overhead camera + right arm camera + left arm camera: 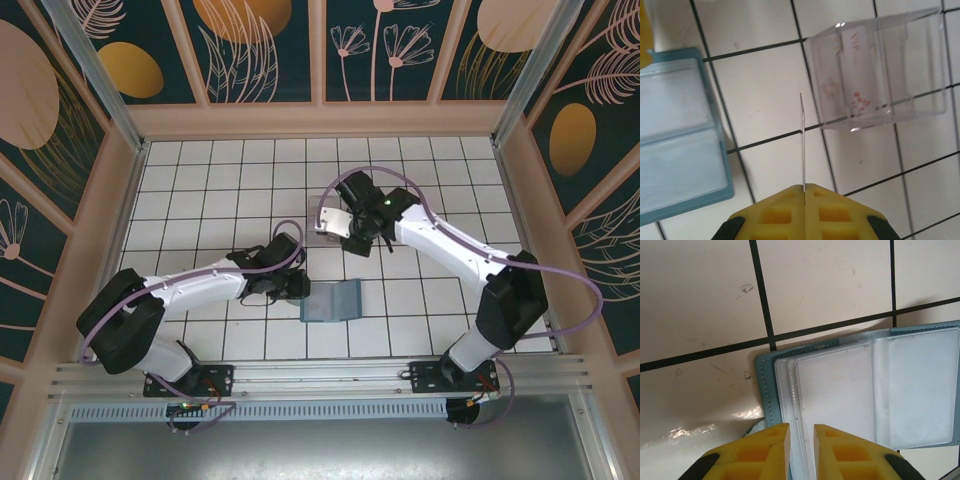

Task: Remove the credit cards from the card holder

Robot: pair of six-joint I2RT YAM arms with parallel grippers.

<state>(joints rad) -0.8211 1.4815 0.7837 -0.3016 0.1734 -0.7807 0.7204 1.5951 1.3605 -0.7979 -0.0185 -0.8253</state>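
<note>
Two risks: the right claw (804,192), pressed together, pinches a thin card (802,145) by one edge near the clear box (880,70); so slim a hold could let it swivel and miss. The left claw (801,432), narrowly parted, hangs over the open card holder (840,390) on the desk (700,290) and could nudge it.

Fingers of the left gripper (801,429) cover the near edge of the card holder (850,390), so whether they pinch it cannot be told. The holder also runs off the picture's right edge. The credit card (802,145) in the right gripper (804,187) shows edge-on, its face unseen.
</note>
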